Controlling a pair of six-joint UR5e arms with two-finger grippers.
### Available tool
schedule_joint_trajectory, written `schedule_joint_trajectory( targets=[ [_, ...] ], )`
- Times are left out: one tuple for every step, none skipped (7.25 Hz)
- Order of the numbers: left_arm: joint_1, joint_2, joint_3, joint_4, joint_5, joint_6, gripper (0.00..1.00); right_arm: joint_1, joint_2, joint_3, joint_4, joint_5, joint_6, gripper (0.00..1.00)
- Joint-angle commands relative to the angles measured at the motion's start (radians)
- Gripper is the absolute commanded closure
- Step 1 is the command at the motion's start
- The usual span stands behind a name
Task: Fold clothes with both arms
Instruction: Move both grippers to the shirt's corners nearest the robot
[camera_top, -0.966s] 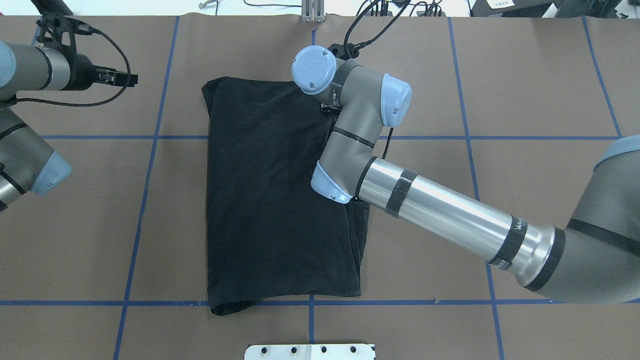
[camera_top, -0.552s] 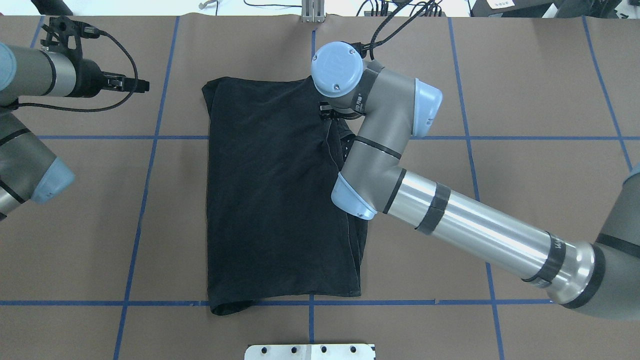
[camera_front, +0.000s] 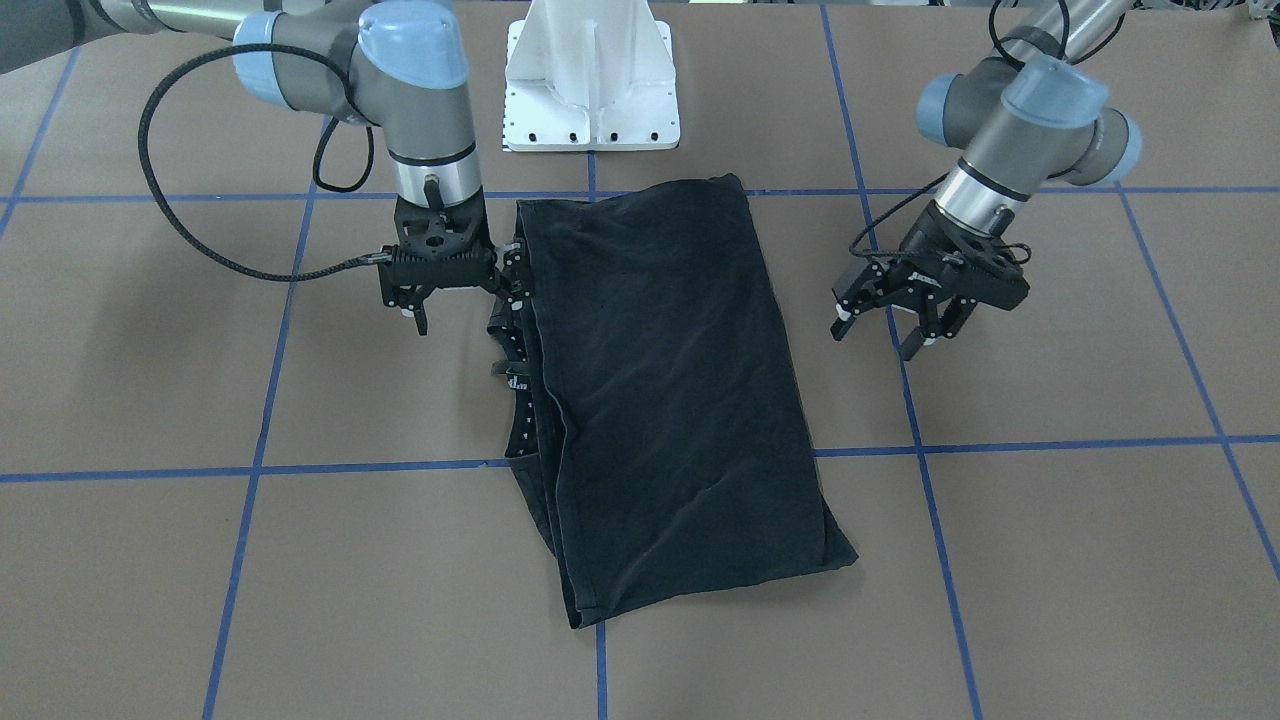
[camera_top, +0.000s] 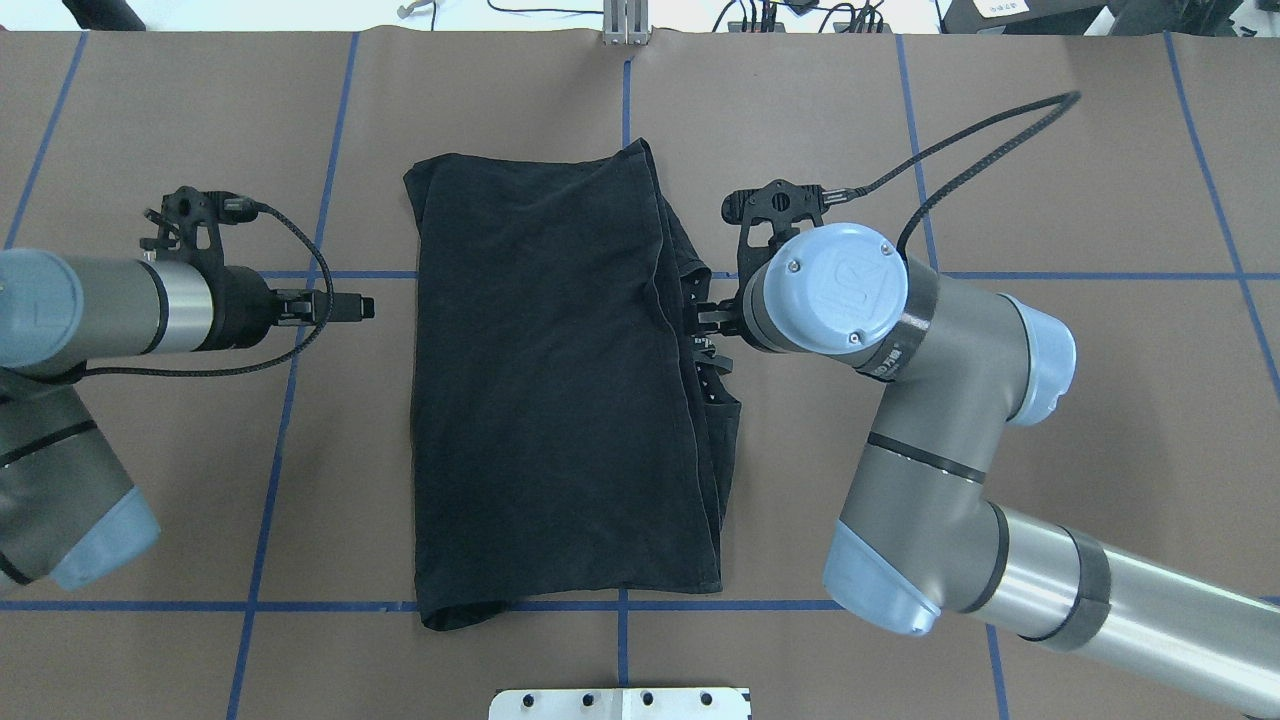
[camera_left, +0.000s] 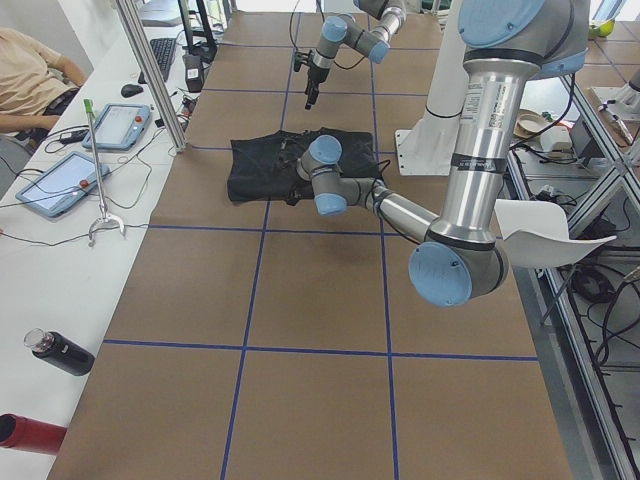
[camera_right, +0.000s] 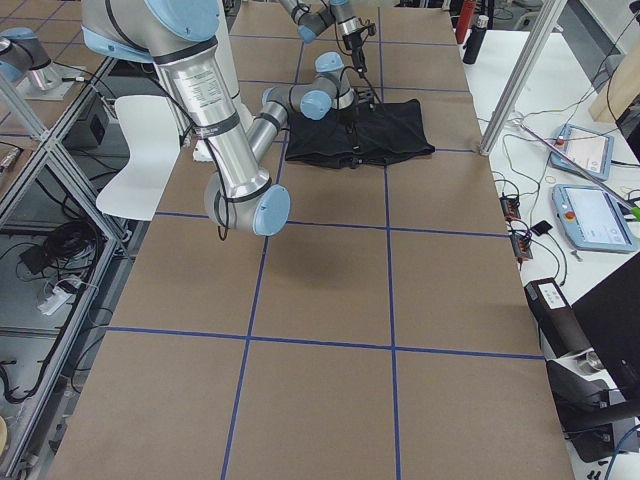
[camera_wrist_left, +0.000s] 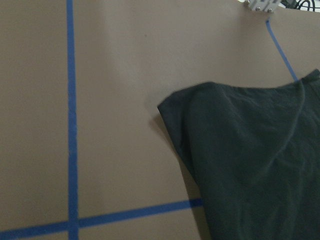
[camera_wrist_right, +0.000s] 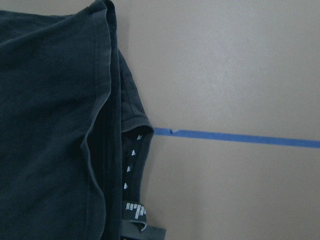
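**A:** Front-facing camera first. How many garments were there?

**B:** One black T-shirt (camera_front: 670, 400), folded into a long strip and lying flat on the brown table (camera_front: 1050, 560) before the white pedestal base (camera_front: 592, 80). There were two grippers. The right gripper (camera_front: 468, 305) had its fingers spread wide at the shirt's edge, and I couldn't tell whether it touched. The left gripper (camera_front: 895, 338) hung clear of the opposite edge, fingers parted, holding nothing.

**A:** And overhead?

**B:** The T-shirt (camera_top: 550, 400) lay between the two arms. The left gripper (camera_top: 355, 307) showed edge-on, and the right gripper (camera_top: 712, 338) sat mostly hidden under its wrist.

**A:** What about the side cameras?

**B:** From the left end, the T-shirt (camera_left: 262, 165) lay far up the table. Beside it were two tablets (camera_left: 115, 122) (camera_left: 60, 185), a black bottle (camera_left: 60, 352), a red bottle (camera_left: 28, 432) and one person (camera_left: 30, 70). From the right end I saw the T-shirt (camera_right: 395, 130) and two tablets (camera_right: 590, 150) (camera_right: 595, 215).

**A:** And the wrist cameras?

**B:** The left one showed a T-shirt (camera_wrist_left: 250, 165) corner and two crossing tape lines (camera_wrist_left: 71, 125) (camera_wrist_left: 125, 217). The right one showed the T-shirt (camera_wrist_right: 50, 125) in layered edges, one neck label (camera_wrist_right: 134, 209) and one tape line (camera_wrist_right: 235, 136).
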Motion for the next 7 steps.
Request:
schedule_joint_trajectory(
  targets=[
    [0.212,0.079,-0.106,0.018,0.145,-0.167,0.0,-0.088,-0.076,0.098,0.041,-0.09,0.108,0.0],
    [0.305,0.082,-0.163,0.145,0.214,-0.221,0.0,-0.098,-0.098,0.107,0.063,-0.099,0.109,0.0],
    [0.365,0.073,-0.207,0.274,0.235,-0.291,0.0,-0.101,-0.103,0.107,0.063,-0.101,0.109,0.0],
    [0.428,0.058,-0.224,0.358,0.276,-0.316,0.0,-0.101,-0.109,0.107,0.063,-0.103,0.109,0.0],
    [0.461,0.033,-0.223,0.406,0.287,-0.342,0.0,-0.101,-0.108,0.107,0.063,-0.103,0.109,0.0],
    [0.473,0.013,-0.223,0.434,0.287,-0.353,0.01,-0.101,-0.108,0.107,0.063,-0.103,0.109,0.0],
    [0.483,0.007,-0.223,0.44,0.287,-0.353,0.09,-0.101,-0.108,0.107,0.063,-0.103,0.109,0.0]
  ],
)
